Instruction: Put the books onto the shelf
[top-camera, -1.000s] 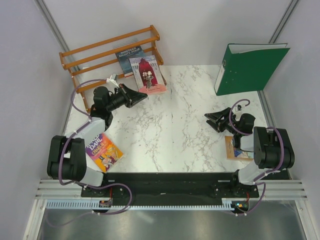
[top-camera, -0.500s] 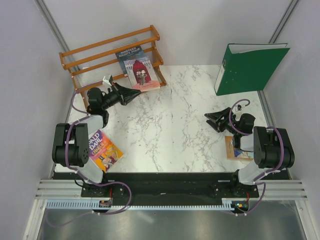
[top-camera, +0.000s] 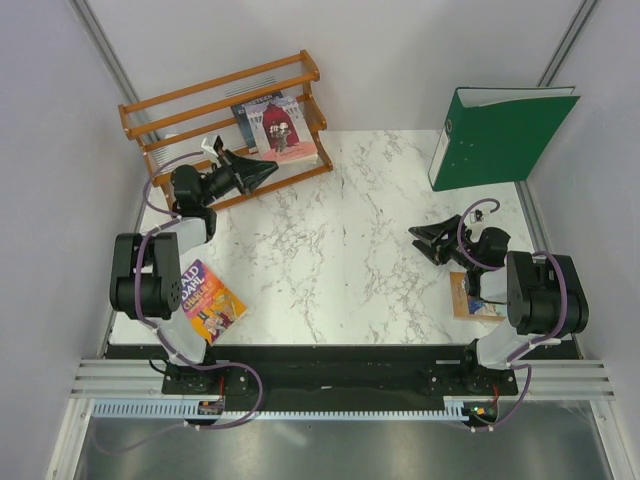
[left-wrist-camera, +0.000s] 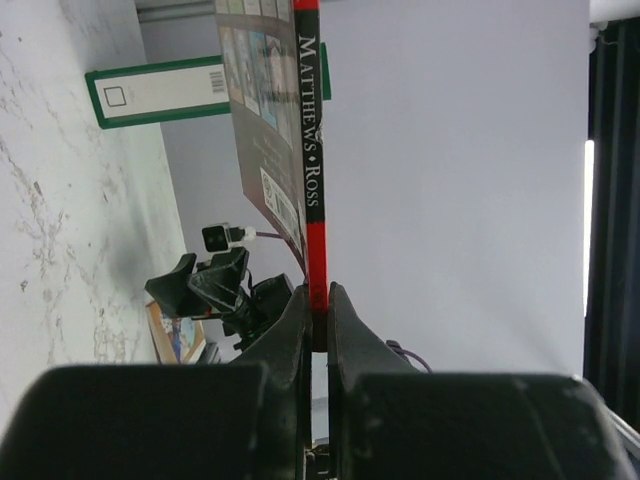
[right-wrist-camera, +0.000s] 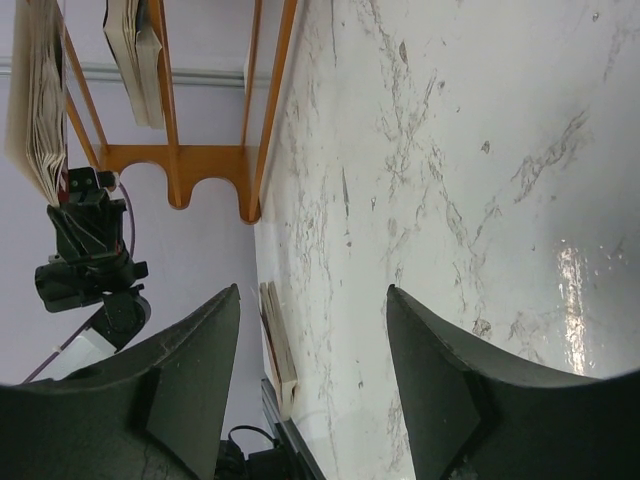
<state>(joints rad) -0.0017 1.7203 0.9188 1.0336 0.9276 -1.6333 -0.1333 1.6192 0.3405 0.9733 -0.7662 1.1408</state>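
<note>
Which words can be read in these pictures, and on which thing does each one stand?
"MATTHEWS • ROSS": spine of the red-spined book in the left gripper.
"DAHL": yellow-purple book, title partly hidden by the arm.
"NINETEEN": dark blue book.
Green binder label and other covers: too small to read.

The orange-brown book (top-camera: 463, 297) is half covered by the right arm (top-camera: 530, 290). The dark blue book (top-camera: 244, 109) is largely hidden by the maroon book (top-camera: 282, 127), itself cropped in the left wrist view.
</note>
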